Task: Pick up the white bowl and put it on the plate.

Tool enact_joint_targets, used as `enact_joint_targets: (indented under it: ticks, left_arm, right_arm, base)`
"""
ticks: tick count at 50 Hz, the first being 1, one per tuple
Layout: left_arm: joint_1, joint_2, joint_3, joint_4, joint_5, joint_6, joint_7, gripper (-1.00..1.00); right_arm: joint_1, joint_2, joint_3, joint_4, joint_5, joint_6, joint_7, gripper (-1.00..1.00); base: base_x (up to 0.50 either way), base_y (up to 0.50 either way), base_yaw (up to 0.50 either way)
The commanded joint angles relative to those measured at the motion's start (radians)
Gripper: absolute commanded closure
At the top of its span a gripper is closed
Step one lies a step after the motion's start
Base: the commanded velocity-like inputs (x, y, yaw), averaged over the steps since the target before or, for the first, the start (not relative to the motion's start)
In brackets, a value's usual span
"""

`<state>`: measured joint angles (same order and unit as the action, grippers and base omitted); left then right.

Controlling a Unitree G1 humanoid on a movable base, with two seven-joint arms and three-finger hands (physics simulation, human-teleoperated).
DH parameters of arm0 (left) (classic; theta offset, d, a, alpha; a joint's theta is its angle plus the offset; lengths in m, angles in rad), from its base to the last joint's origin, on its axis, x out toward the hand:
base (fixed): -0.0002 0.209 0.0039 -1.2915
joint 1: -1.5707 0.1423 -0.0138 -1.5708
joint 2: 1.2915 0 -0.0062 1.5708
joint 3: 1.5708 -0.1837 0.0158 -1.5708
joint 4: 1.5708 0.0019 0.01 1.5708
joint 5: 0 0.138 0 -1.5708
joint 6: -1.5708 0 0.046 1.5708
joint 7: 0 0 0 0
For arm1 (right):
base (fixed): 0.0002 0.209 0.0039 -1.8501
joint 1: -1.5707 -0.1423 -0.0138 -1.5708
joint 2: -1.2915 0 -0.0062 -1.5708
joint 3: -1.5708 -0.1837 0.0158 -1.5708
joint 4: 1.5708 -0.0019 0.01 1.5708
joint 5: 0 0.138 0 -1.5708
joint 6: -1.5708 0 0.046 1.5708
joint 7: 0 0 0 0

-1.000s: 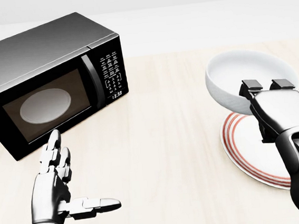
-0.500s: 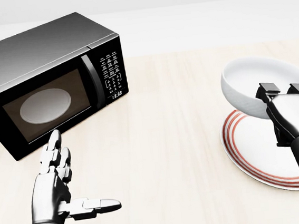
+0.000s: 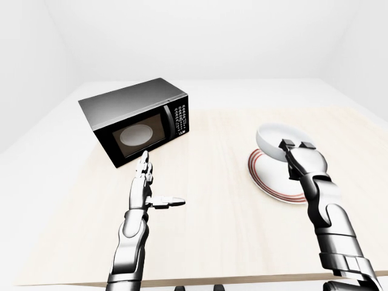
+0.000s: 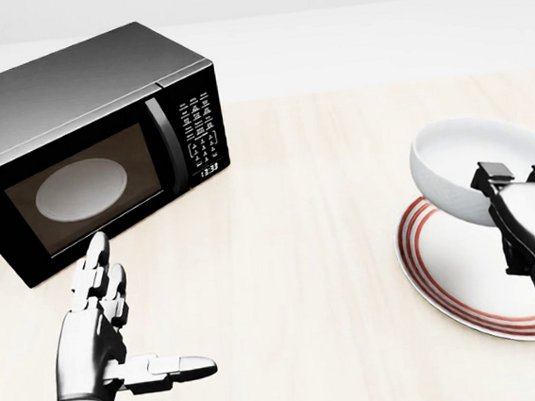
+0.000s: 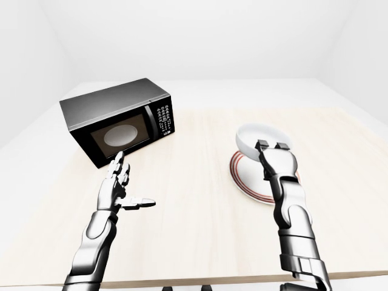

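White bowl (image 4: 463, 167) tilted over the plate (image 4: 464, 272), right hand's fingers (image 4: 493, 177) clamped on its rim.

Table (image 3: 218, 206): black microwave (image 3: 136, 120) at left; red-rimmed plate (image 3: 273, 182) at right; white bowl (image 3: 276, 138) gripped by right hand (image 3: 297, 159), tilted over plate; left hand (image 3: 145, 188) spread, empty.

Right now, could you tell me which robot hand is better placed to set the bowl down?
Right: the right robot hand grips the white bowl over the plate.
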<state>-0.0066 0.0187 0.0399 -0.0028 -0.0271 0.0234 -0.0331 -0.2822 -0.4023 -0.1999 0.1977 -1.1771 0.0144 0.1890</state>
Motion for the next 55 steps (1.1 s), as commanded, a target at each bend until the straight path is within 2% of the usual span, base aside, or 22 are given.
enact_joint_targets:
  ticks: [1,12,29,55]
  left_arm:
    - [0.0,0.0,0.0,-0.001,0.0,0.001,0.0,-1.0]
    - [0.0,0.0,0.0,-0.001,0.0,0.001,-0.001,-1.0]
    - [0.0,0.0,0.0,-0.001,0.0,0.001,-0.001,-1.0]
    - [0.0,0.0,0.0,-0.001,0.0,0.0,0.0,-1.0]
  right_arm:
    - [-0.001,-0.007,-0.007,0.024,0.032,-0.003,-0.04,1.0]
    - [-0.011,-0.017,0.005,0.108,0.042,-0.011,-0.087,1.0]
    - [0.0,-0.026,-0.002,0.102,0.053,-0.006,-0.056,1.0]
    - [0.004,-0.034,0.003,0.178,0.089,-0.006,-0.079,1.0]
  base:
    - [0.0,0.0,0.0]
    - [0.0,0.0,0.0]
    - [0.0,0.0,0.0]
    - [0.0,0.0,0.0]
